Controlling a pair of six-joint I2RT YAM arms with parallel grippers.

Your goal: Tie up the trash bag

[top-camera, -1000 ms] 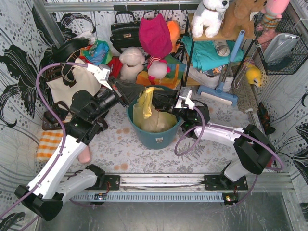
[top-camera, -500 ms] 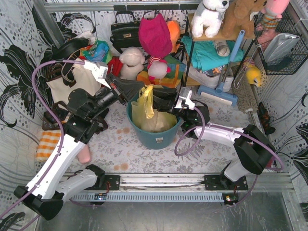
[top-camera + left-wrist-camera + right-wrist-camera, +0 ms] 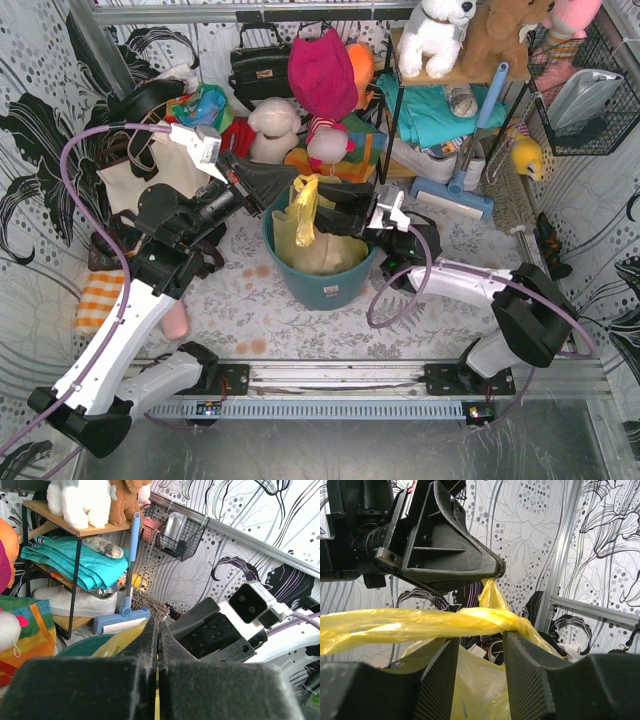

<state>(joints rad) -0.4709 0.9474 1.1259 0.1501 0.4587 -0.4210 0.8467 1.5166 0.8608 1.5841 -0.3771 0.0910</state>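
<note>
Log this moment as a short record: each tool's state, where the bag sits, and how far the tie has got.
left tool: shut, pinching a pulled-up strand of the trash bag
right tool: jaws apart, a twisted yellow band of the bag lying across its fingertips
trash bag: sitting in the teal bin, its top drawn up between the two tools
tie: strands meet in a twist just below the left tool's tip; cannot tell whether a knot is formed
</note>
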